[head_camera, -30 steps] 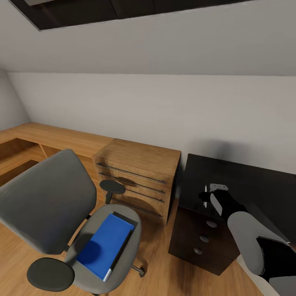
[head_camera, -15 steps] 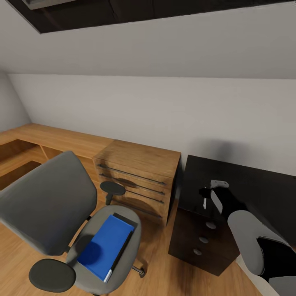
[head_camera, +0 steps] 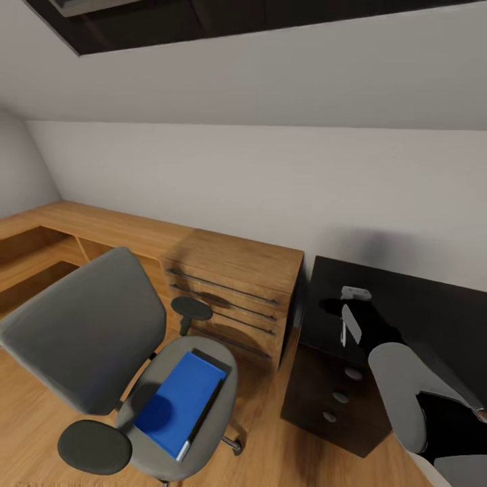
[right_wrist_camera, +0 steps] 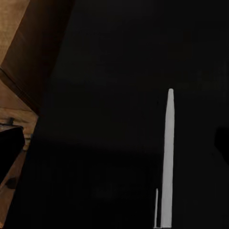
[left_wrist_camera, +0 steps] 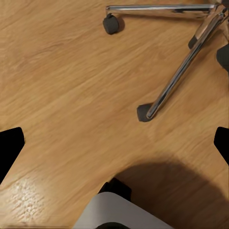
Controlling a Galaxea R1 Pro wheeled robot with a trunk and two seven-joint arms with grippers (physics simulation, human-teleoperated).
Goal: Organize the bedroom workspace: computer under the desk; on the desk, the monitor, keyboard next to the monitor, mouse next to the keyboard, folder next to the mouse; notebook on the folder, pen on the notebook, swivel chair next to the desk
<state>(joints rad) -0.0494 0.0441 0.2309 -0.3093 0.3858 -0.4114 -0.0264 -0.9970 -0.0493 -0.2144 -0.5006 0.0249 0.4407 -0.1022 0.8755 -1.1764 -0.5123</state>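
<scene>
With the thin silvery-white pen point(right_wrist_camera: 167, 157) lying beneath the open, empty right gripper point(head_camera: 350, 318), the arm hangs above the black-topped desk point(head_camera: 419, 304), pen's long axis running along the desktop. The bright blue folder point(head_camera: 181, 403) lies on the grey swivel chair point(head_camera: 101, 338), well off to its left. Left gripper point(left_wrist_camera: 114, 143) spread open over the wooden floor point(left_wrist_camera: 62, 81). Since a second ago the view has panned slightly; the wrist has turned.

blue folder point(head_camera: 181, 400), grey swivel chair point(head_camera: 88, 331), black desk point(head_camera: 433, 308)

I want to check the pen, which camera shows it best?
The right wrist view: the pen runs long and pale against the black desk. In the head view it is a small white sliver at the right gripper.
</scene>
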